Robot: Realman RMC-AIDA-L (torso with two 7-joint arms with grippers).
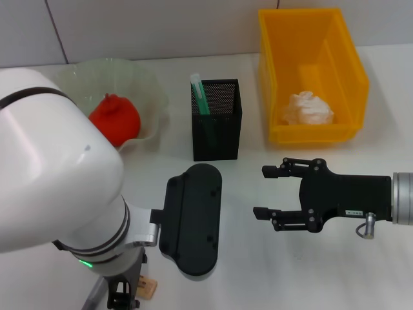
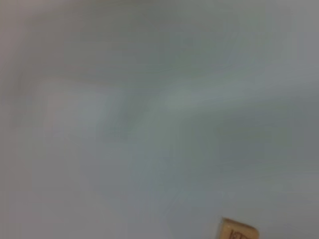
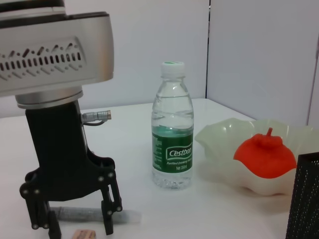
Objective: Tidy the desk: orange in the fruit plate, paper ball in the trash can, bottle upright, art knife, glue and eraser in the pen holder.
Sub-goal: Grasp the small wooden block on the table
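White matte desk point(image 1: 258, 271), pale panelled wall behind. Orange point(image 1: 115, 118), wrinkled, in ruffled translucent fruit plate point(image 1: 151, 90). Crumpled paper ball point(image 1: 308, 108) inside yellow-orange trash can point(image 1: 348, 58). Black mesh pen holder point(image 1: 216, 119) between them. Clear bottle point(image 3: 172, 134) upright. Left gripper point(image 3: 75, 226) points down, fingers wide, straddling the tan eraser point(image 3: 82, 233); grey stick behind. Right gripper point(image 1: 266, 192) hovers, fingers wide, empty.

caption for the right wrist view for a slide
Left claw lowered open over a small tan eraser, beside an upright clear green-labelled water bottle and a red-orange orange in a pale-green ruffled plate.
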